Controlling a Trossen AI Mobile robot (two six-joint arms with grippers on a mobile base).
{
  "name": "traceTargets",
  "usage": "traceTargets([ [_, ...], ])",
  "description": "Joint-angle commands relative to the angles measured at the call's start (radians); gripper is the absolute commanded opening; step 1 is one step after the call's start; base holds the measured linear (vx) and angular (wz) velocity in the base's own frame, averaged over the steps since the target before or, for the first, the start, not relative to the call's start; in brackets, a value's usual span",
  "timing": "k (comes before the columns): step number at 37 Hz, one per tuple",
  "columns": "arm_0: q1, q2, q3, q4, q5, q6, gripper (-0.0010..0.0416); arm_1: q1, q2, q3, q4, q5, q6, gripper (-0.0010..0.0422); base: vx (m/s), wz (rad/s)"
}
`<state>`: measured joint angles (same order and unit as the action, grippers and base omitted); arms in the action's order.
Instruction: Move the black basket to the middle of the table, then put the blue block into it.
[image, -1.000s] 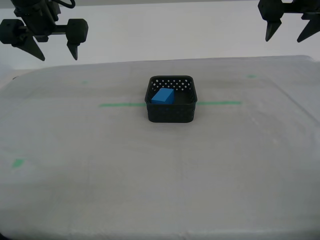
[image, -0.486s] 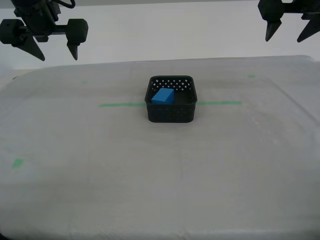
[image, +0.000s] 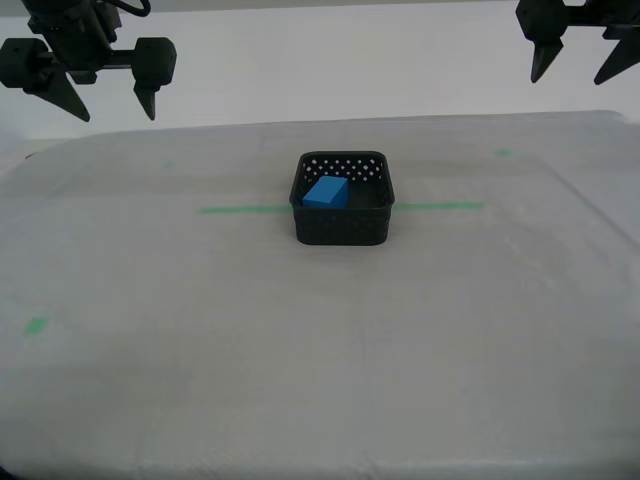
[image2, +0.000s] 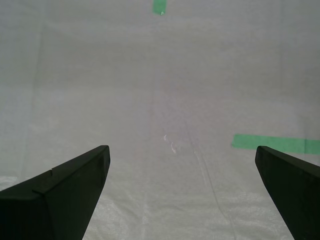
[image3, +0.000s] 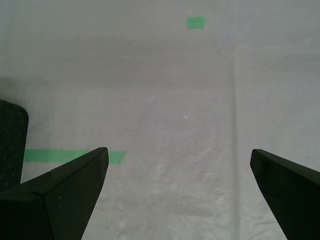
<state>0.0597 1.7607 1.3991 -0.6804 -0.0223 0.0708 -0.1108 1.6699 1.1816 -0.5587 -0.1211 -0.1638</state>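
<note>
**Block in basket, both arms raised**

Exterior view: the black basket (image: 340, 232) sits mid-table (image: 320, 360), straddling the green tape line (image: 240, 210). The blue block (image: 326, 193) lies inside, toward the basket's 9 o'clock wall. The task looks done. The second gripper (image: 114, 105) hangs at 10 o'clock and the first gripper (image: 572, 70) at 2 o'clock, probably parked clear.

Second wrist view: fingers spread wide, grasping nothing, over bare cloth.

First wrist view: fingers equally released and empty, with a basket corner just visible.

The black basket (image3: 11, 145) is cut off at the frame edge, possibly half hidden.
</note>
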Motion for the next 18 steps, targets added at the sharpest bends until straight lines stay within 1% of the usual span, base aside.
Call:
traceTargets([
  [1,0.000,0.000,0.000,0.001,0.000,-0.001,0.0398,0.000,-0.001,0.000,0.000,-0.002,0.001,0.0400,0.000,0.000],
  [18,0.000,0.000,0.000,0.000,0.000,-0.001,0.0398,0.000,-0.001,0.000,0.000,-0.002,0.001,0.0400,0.000,0.000],
])
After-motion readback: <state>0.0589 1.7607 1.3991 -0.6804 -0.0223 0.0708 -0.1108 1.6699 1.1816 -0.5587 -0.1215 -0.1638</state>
